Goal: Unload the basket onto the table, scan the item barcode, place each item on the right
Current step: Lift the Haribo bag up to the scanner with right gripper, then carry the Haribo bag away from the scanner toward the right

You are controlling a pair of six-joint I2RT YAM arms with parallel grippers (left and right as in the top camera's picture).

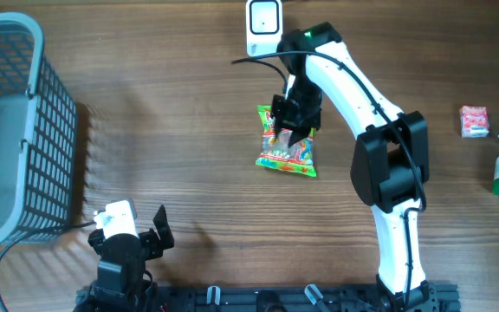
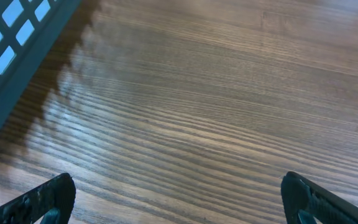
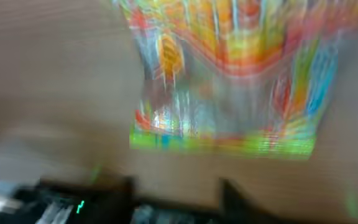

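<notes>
Snack bag (image 1: 288,159) lies directly under the right gripper (image 1: 294,126), whose grip I cannot tell; left gripper (image 2: 178,199) gapes wide, surface (image 2: 197,93) below it.

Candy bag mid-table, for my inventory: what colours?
Multicoloured candy bag: orange, red, green edge; clearest in overhead view.
</notes>
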